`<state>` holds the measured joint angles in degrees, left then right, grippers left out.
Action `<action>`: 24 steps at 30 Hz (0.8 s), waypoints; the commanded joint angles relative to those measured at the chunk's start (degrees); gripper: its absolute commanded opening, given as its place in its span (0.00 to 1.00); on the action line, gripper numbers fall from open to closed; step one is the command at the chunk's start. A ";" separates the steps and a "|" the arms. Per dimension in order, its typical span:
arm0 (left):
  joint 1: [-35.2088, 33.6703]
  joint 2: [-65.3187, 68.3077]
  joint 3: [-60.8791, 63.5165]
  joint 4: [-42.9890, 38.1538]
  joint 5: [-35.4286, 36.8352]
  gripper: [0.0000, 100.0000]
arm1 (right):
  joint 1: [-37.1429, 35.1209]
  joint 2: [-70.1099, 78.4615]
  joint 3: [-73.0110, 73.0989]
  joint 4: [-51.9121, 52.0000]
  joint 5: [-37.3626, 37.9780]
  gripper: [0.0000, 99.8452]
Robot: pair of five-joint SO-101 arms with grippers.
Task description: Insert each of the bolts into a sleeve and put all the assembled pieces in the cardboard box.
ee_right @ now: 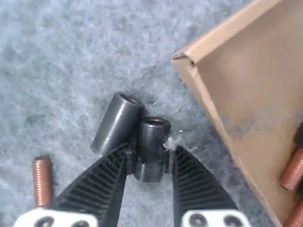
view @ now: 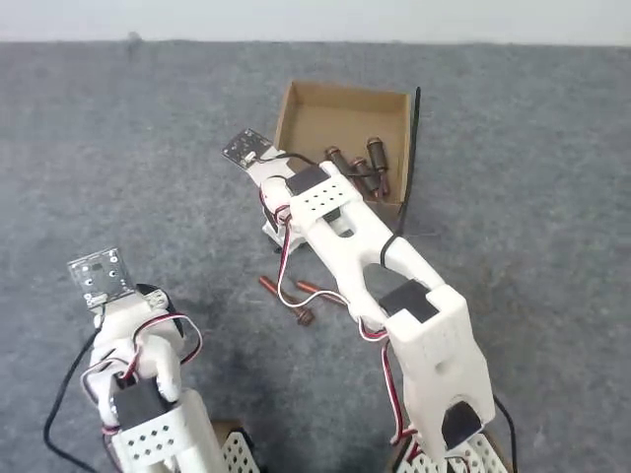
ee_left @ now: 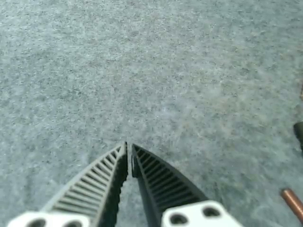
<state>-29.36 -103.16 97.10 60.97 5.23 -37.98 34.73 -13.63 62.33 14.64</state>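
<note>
My right gripper (ee_right: 151,148) is closing on a short dark sleeve (ee_right: 154,131), just off the near-left corner of the cardboard box (ee_right: 222,90). A second dark sleeve (ee_right: 117,124) lies on the carpet touching the first one. A copper bolt (ee_right: 41,187) lies beside them. In the high view the right arm (view: 340,222) stretches to the cardboard box (view: 296,118), which holds several assembled pieces (view: 357,168). Two loose bolts (view: 296,294) lie on the carpet under that arm. My left gripper (ee_left: 129,147) is shut on nothing, low over bare carpet.
Grey carpet covers the whole table. The left arm (view: 133,345) sits at the near left, away from the box. A copper bolt end (ee_left: 293,203) shows at the edge of the left wrist view. A black cable (view: 414,148) runs along the box's right wall.
</note>
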 commanded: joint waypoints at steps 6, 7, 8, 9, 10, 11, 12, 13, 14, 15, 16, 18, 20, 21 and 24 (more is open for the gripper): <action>-0.44 -1.05 -0.57 0.09 -0.62 0.01 | -1.01 0.04 -0.62 -0.22 0.97 0.21; -0.44 -1.05 -0.57 0.09 -0.62 0.01 | -1.01 0.13 -0.62 -0.22 0.97 0.20; -0.53 -1.05 -0.57 0.09 -0.62 0.01 | -0.92 0.13 -0.62 -0.22 0.97 0.18; -0.53 -1.05 -0.57 0.09 -0.62 0.01 | -0.92 0.13 -0.62 -0.22 0.97 0.16; -0.53 -1.05 -0.57 0.09 -0.62 0.01 | -0.92 0.13 -0.62 -0.22 0.97 0.13; -0.53 -1.05 -0.57 0.09 -0.62 0.01 | -0.75 0.13 -0.62 -0.22 0.97 0.11; -0.53 -1.05 -0.57 0.09 -0.62 0.01 | -0.48 0.13 -0.62 -0.31 0.97 0.08; -0.53 -1.05 -0.57 0.09 -0.62 0.01 | -0.40 0.13 -0.62 -0.31 0.88 0.06; -0.53 -1.05 -0.57 0.09 -0.62 0.01 | -0.40 0.13 -0.62 -0.31 0.88 0.04; -0.53 -1.05 -0.57 0.09 -0.62 0.01 | -0.40 0.13 -0.62 -0.31 0.88 0.03; -0.53 -1.05 -0.57 0.09 -0.62 0.01 | -0.40 0.13 -0.53 -0.31 0.88 0.02; -0.53 -1.05 -0.57 0.09 -0.62 0.01 | -0.40 0.13 -0.35 -0.22 0.88 0.00; -0.53 -1.05 -0.57 0.09 -0.62 0.01 | -0.22 -0.13 -0.53 1.36 0.88 0.01; -0.53 -1.05 -0.57 0.09 -0.62 0.01 | 0.13 -0.31 -0.53 2.07 0.88 0.01; -0.53 -1.05 -0.57 0.09 -0.62 0.01 | 1.01 -0.66 -1.14 4.62 0.88 0.01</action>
<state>-29.36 -103.16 97.10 60.97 5.23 -37.89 35.87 -13.63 64.35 14.99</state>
